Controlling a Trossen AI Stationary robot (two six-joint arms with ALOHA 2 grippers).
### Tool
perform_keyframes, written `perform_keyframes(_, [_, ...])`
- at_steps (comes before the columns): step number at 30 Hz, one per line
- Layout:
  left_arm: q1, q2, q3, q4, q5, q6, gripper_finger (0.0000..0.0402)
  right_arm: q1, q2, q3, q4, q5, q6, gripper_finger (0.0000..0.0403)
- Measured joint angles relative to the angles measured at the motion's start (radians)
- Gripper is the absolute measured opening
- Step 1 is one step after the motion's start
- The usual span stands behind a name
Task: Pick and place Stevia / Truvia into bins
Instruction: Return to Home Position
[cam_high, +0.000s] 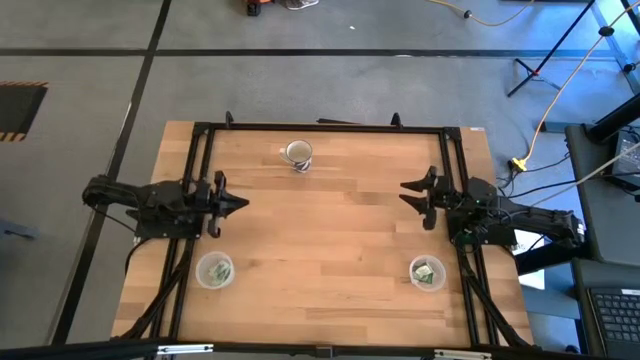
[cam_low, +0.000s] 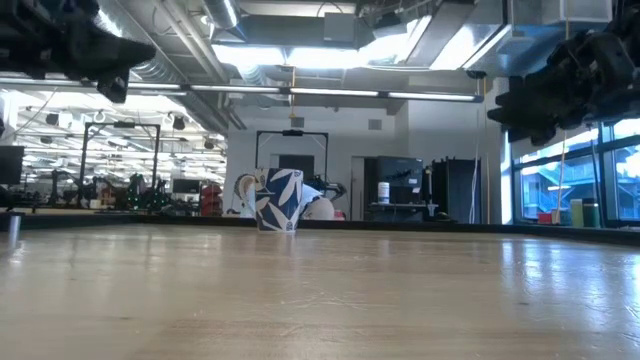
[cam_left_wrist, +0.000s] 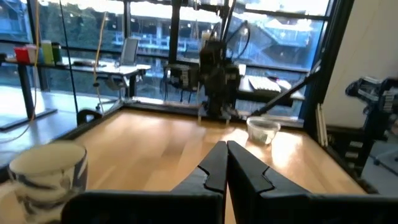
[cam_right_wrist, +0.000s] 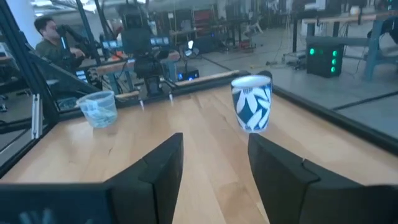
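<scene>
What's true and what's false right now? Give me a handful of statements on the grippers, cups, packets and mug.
1. The left gripper is shut, with nothing between its fingers. True.
2. The right gripper grips a packet. False: it is open and empty.
3. Green-and-white paper packets lie in both the left round clear plastic cup and the right round clear plastic cup. True.
4. Loose packets lie scattered on the wooden table. False: none shows outside the cups.
5. The white ceramic mug with blue leaf pattern stands upright near the table's far edge. True.
</scene>
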Motion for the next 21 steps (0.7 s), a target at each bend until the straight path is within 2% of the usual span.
perform_keyframes(10, [0.000, 0.002, -0.096, 0.100, 0.016, -0.025, 0.0003, 0.000, 0.001, 0.000, 0.007, 0.000, 0.002, 0.0184])
perform_keyframes(21, [0.000, 0.005, -0.096, 0.099, 0.004, 0.039, 0.0004, 0.000, 0.001, 0.000, 0.005, -0.001, 0.019, 0.0184])
